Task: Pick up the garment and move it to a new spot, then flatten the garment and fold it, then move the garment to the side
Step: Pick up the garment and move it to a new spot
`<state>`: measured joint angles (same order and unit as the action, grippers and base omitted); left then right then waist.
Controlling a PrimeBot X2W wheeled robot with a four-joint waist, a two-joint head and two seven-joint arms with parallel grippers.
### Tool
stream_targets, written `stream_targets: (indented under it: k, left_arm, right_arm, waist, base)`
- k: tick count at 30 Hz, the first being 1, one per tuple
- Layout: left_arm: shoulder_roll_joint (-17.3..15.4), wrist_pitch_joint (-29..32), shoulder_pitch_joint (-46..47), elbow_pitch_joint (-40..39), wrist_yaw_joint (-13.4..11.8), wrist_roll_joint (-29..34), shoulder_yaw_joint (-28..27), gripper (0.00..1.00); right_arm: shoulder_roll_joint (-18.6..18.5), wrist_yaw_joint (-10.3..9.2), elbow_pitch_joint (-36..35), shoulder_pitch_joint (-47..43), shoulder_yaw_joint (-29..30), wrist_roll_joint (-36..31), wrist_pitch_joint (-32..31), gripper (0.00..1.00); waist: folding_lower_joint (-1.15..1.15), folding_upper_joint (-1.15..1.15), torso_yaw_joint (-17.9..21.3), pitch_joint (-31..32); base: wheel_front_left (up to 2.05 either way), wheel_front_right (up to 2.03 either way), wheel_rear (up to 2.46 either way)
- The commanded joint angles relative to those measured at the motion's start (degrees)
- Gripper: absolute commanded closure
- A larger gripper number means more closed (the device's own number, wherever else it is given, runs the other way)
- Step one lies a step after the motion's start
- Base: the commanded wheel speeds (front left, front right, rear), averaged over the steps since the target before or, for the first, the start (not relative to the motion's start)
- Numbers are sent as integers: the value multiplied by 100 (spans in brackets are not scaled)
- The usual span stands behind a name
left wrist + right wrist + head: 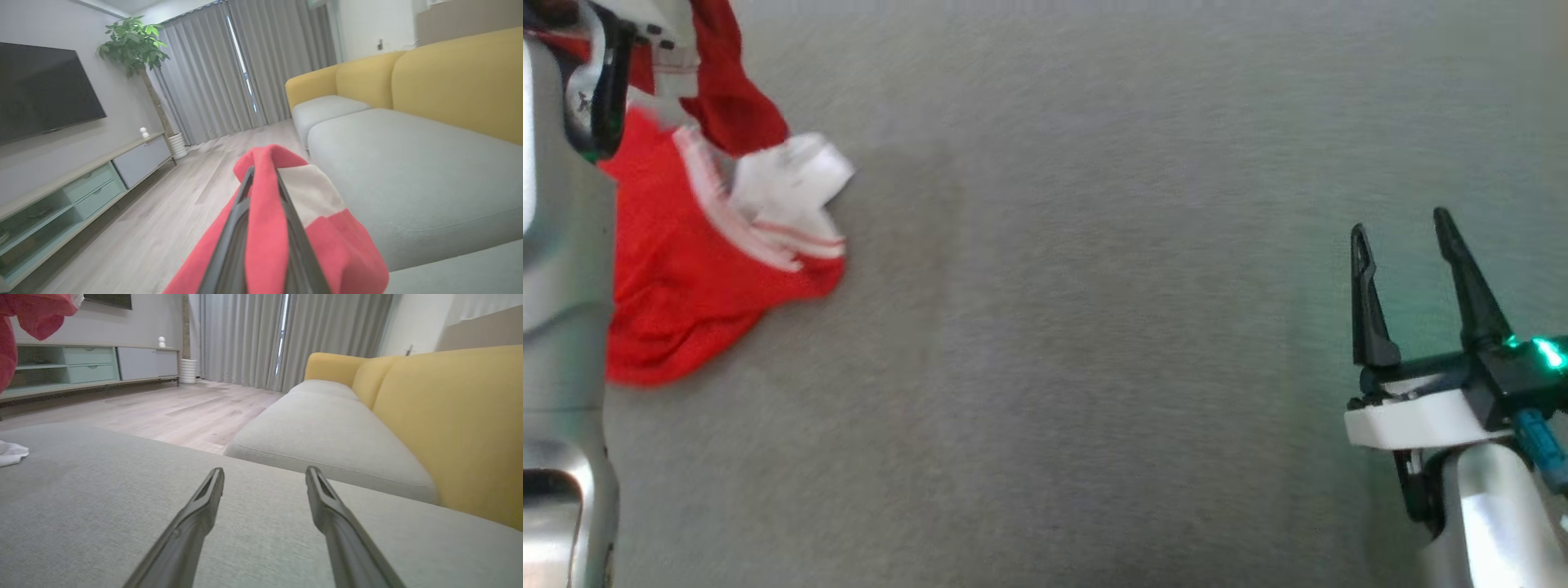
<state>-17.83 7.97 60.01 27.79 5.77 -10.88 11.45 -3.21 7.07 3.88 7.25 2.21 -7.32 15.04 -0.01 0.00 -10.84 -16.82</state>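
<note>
The garment hangs bunched at upper left of the frame, pinched in the closed left jaws; the right jaws, lower right, gape empty, well apart.

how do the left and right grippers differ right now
The left gripper is shut on the red and white garment; the right gripper is open and holds nothing. Cloth drapes over the left gripper, while the right gripper is bare above the grey cushion. Both have two long dark fingers.
</note>
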Motion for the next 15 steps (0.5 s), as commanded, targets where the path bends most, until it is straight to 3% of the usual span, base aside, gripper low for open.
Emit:
stream_targets:
  k: [1,15]
  left_arm:
    - [-293,63,307,-272,13,16,-97,100]
    - [22,799,-164,-1317,151,-460,850,100]
  right_arm:
    - [24,42,-132,-57,-124,56,-4,0]
    - [33,42,-134,-199,-550,819,-4,0]
  waist:
    - [1,0,590,475]
    - [1,0,2482,692]
  base:
    - [0,0,0]
    - [0,0,0]
